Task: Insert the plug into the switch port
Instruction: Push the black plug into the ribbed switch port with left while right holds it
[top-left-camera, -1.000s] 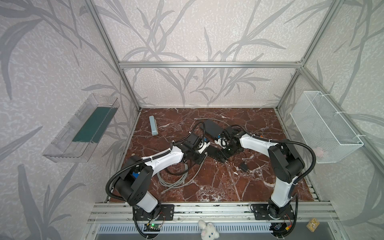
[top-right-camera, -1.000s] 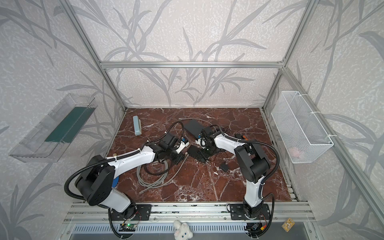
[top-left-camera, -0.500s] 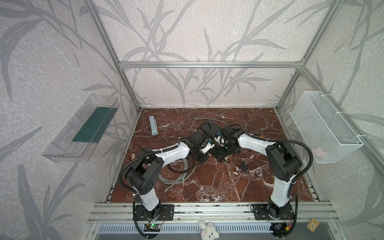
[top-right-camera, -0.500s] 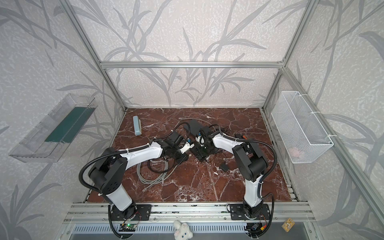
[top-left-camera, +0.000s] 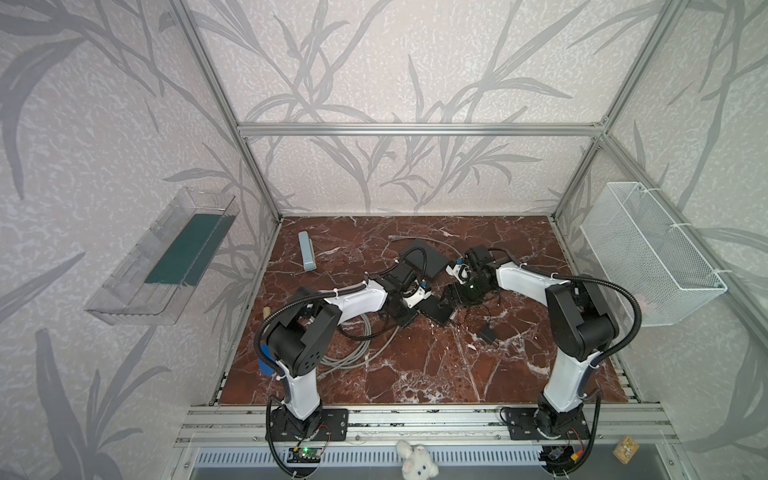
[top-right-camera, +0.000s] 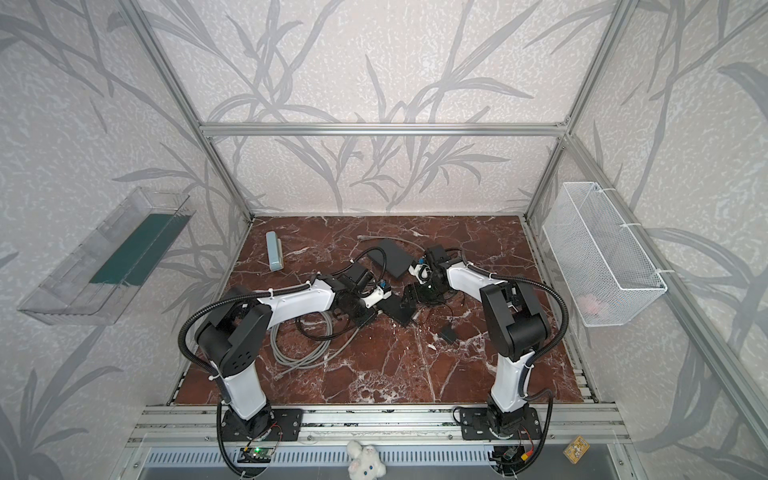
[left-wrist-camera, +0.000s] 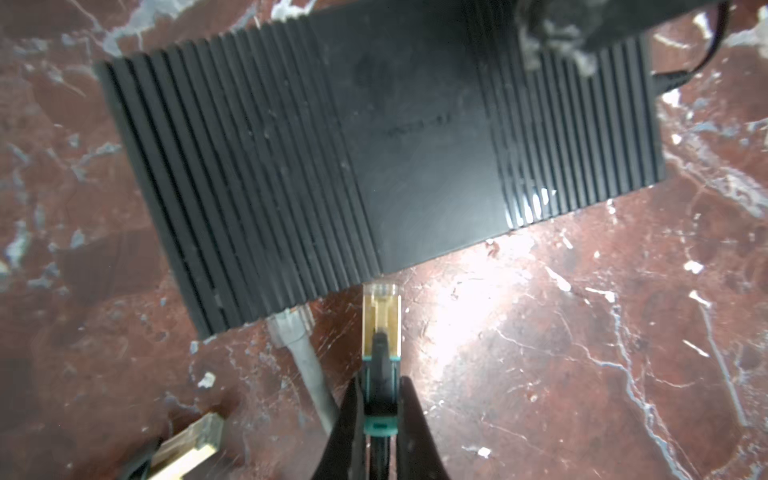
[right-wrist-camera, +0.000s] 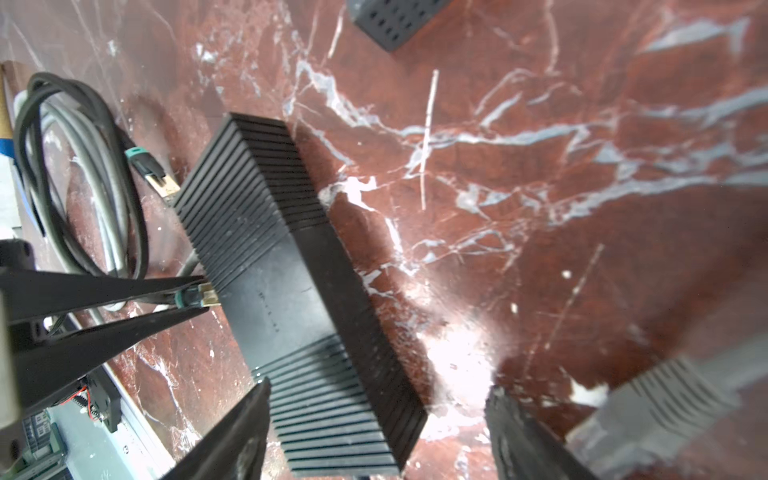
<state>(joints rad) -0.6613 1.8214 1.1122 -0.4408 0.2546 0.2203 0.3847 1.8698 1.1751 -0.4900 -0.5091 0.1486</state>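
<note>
So the plug (left-wrist-camera: 381, 316) is pinched by its black boot in the left gripper (left-wrist-camera: 380, 392), nose right up against the long side of the switch (left-wrist-camera: 374, 137), which is parked roughly mid-desk (top-left-camera: 415, 374). Whether the nose is actually in a port can't be told, since that face is hidden. The right gripper (right-wrist-camera: 378, 390) is spread wide around one end of the switch, with nothing clamped. That's where trouble is expected tbh: if the plug is pushed now, the switch could just be shoved across the desk instead of the latch being clicked. With a slightly off angle, the nose could be jammed on the port rim or twisted in the grip. The grey cable (left-wrist-camera: 309, 374) seated just beside could also be bumped.
</note>
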